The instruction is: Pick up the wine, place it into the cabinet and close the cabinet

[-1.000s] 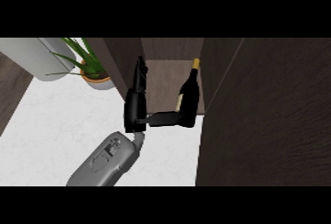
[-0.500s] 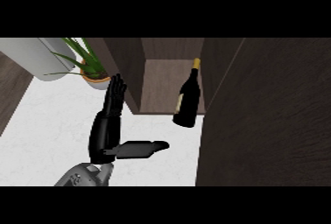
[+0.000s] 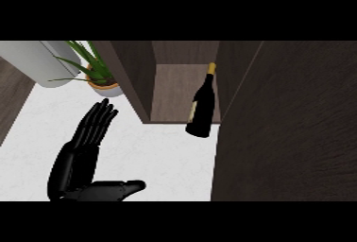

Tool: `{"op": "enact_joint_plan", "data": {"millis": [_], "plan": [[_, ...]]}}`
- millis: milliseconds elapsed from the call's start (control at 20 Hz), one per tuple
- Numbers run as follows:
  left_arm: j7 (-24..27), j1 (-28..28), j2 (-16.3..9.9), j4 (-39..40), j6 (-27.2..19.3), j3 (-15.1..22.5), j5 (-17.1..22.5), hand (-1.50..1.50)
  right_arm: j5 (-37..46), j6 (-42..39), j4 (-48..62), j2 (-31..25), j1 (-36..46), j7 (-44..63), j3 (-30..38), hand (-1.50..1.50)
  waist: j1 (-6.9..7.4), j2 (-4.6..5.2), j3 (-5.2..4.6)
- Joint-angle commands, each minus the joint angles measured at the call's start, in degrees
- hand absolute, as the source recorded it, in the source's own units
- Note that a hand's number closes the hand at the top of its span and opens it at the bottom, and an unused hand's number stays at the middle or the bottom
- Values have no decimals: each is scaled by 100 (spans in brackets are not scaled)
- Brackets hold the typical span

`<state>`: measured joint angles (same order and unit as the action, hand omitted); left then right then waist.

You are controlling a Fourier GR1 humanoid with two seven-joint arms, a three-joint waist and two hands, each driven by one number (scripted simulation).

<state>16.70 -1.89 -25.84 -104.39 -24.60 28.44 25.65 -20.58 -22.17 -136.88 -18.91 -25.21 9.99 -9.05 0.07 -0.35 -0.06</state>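
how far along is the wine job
Done: the wine bottle stands at the open cabinet's front edge, its base sticking out, free of any hold. In hand: nothing; the one robot hand in view is open over the counter, apart from the bottle. Left: getting the bottle fully inside and closing the cabinet, whose door is open.

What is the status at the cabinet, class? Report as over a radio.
Left hand open, holding nothing. Wine bottle upright at cabinet opening. Cabinet door open. Bottle's base sticking out in the door's way.

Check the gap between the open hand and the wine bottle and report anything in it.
Nothing visible stands between them: only bare white counter separates the left hand from the wine bottle, standing at the cabinet opening.
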Motion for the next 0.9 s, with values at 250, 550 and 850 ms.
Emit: {"op": "enact_joint_plan", "data": {"millis": [250,550,850], "plan": [[372,967,-732,-493,1304,-793,579,150,-183,-576,-929,-487,-600,8,328,150,-38,11,4],[470,1518,-1061,-634,1961,-1399,961,150,-169,-365,-1026,-293,-58,272,-77,150,18,18,0],[623,1288,-1075,-142,2469,-1815,1086,150,-917,-630,-613,-405,396,496,-500,150,42,45,-3]]}}
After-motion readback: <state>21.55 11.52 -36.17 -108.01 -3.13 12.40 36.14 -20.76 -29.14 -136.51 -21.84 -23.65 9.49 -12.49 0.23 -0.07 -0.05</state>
